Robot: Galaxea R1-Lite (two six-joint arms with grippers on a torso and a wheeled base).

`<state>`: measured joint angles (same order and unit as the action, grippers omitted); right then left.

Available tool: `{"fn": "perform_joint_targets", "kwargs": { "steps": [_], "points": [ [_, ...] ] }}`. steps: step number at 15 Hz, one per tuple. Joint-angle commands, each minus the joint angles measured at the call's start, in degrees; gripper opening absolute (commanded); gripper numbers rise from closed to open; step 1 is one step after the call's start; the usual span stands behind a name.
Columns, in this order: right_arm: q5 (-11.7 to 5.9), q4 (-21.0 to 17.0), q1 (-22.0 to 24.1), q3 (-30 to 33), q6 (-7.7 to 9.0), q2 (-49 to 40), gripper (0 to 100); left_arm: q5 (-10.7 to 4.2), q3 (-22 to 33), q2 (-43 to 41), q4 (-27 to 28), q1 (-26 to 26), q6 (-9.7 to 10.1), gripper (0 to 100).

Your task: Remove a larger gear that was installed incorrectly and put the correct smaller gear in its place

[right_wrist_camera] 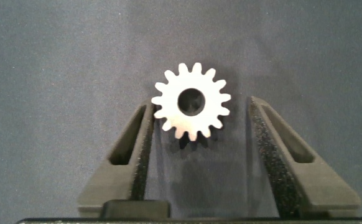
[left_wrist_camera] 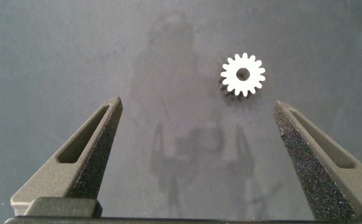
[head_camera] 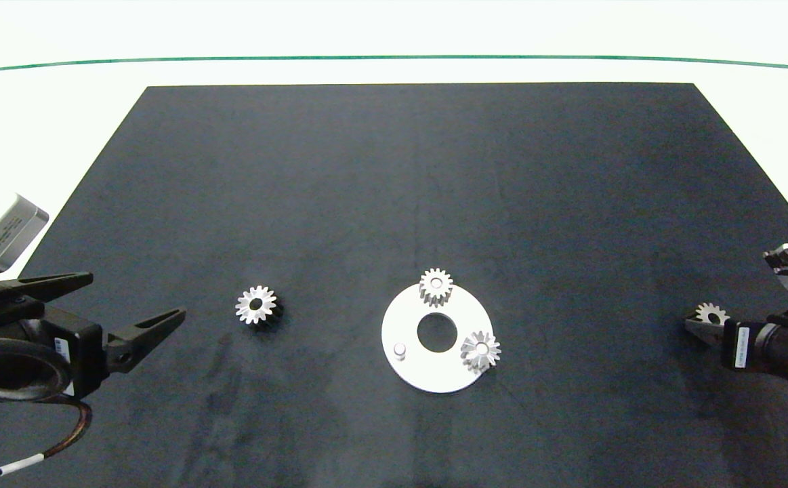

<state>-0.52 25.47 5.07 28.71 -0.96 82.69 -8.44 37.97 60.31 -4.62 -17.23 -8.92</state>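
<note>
Gears lie on a black mat [head_camera: 394, 203] spread over a white counter [head_camera: 61, 115], seen from above. The larger gear [head_camera: 711, 314], silvery with long teeth, is at the far right of the mat. It lies flat, its round bore facing up and its axis upright. The right hand [head_camera: 704, 325] sits around it with fingers parted and released. In the right wrist view the larger gear [right_wrist_camera: 191, 101] is between the two fingertips of the right hand [right_wrist_camera: 199, 106], close to one pad and with a clear gap to the other.

The smaller gear [head_camera: 256, 305] lies flat on the bare mat, left of centre, its bore up and a dark flank showing along its near side. Nothing touches it. The left hand [head_camera: 136, 295] is at the left edge, fingers spread wide and empty, pointing toward it across open mat. The left wrist view shows the smaller gear [left_wrist_camera: 242, 74] beyond the open fingers of the left hand [left_wrist_camera: 198, 102], nearer one finger than the other.

Between the two task gears lies a flat white ring plate [head_camera: 407, 373] with a round centre hole. One extra gear [head_camera: 436, 285] stands on its far edge and a second gear [head_camera: 480, 350] on its right edge. A short bare peg [head_camera: 400, 349] stands on the plate's left side, well apart from the smaller gear.
</note>
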Motion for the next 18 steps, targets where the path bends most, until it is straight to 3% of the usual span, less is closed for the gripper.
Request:
{"fn": "perform_joint_targets", "kwargs": {
  "steps": [1, 7, 18],
  "points": [
    [0.08, 0.2, 0.03, 0.03, 0.0, 0.02, 52, -0.09, -0.27, 0.07, -0.04, 0.0, -0.13, 100],
    [0.0, 3.45, 0.11, -1.11, 0.0, 1.6, 40, -0.09, -0.62, -0.01, -0.04, 0.0, -0.04, 100],
    [0.0, 3.45, 0.11, -1.2, 0.08, 1.33, 19, -0.09, -2.03, -0.37, -0.13, 0.0, -0.04, 100]
  ]
}}
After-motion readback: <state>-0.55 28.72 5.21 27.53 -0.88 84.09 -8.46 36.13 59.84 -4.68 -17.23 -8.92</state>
